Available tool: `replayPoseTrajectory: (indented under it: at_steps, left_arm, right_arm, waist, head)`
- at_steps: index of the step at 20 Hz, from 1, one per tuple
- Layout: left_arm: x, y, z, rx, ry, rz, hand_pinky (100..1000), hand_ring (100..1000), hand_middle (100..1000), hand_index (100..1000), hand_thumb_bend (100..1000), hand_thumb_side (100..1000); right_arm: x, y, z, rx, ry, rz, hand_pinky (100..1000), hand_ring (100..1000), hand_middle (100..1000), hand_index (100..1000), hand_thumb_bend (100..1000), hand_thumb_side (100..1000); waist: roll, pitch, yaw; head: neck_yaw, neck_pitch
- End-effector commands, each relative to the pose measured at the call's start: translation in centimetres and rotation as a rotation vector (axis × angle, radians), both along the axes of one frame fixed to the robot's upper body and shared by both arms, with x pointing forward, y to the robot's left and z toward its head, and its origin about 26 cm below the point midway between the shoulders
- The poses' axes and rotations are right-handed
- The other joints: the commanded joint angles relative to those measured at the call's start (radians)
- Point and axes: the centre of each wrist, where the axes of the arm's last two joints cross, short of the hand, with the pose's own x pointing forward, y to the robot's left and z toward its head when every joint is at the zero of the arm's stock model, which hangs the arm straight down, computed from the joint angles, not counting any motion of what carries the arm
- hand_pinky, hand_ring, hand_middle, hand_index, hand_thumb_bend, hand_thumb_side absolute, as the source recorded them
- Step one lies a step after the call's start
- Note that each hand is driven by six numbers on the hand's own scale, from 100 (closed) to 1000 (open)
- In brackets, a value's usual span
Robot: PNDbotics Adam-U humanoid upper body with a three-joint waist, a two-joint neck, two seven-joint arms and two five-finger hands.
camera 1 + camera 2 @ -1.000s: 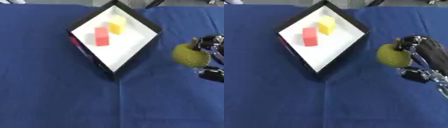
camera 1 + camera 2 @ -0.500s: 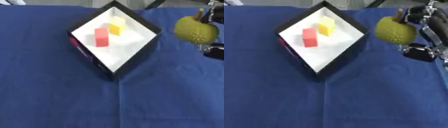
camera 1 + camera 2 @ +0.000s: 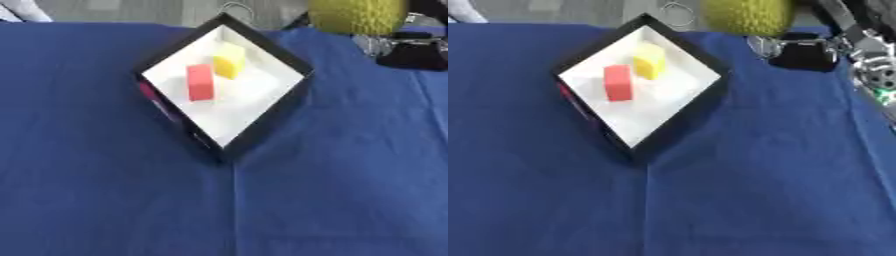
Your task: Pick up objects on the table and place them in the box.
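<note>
Hanging high near the top edge is a bumpy yellow-green fruit (image 3: 747, 15). It is up in the air, off the table, just past the far right side of the box (image 3: 262, 129). Part of it is cut off by the top of the picture. The right hand (image 3: 833, 37) holds it from the right side, with its fingers curled round it. The hand is black with silver bits, and its arm goes off to the right.

The box is black outside and white inside. It sits on the table turned like a diamond, with one corner pointing at the robot. Inside it lie two blocks. A red block (image 3: 200, 82) is near the middle. A yellow block (image 3: 229, 60) is just behind it, closer to the far corner. The two blocks are close together, but I cannot tell if they touch.

A blue cloth (image 3: 105, 200) covers the table all around the box. The left hand does not show in either view.
</note>
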Motion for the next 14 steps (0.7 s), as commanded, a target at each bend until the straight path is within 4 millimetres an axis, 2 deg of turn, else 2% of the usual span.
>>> replayPoseTrajectory:
  at_steps: [1,7,14]
  left_arm:
    - [-0.1,-0.1,0.8,0.028,-0.024,-0.015,749,775,766,874,306,716]
    - [-0.1,-0.3,1.0,0.028,-0.028,-0.028,748,775,765,874,303,720]
    - [-0.1,-0.3,1.3,0.026,-0.043,-0.025,749,775,765,874,306,717]
  right_arm:
    - [1.1,1.2,0.1,0.008,0.033,-0.014,739,622,463,571,100,100]
    - [4.6,3.5,0.2,0.045,0.111,-0.083,763,642,481,595,100,100]
    - [8.2,7.9,0.5,0.051,0.222,-0.130,798,691,531,649,100,100]
  waist:
    - [0.005,-0.038,0.007]
    - [0.004,-0.028,0.023]
    - [0.000,-0.012,0.032]
  head:
    - [-0.013,0.005]
    - [-0.025,-0.001]
    - [-0.029,-0.012]
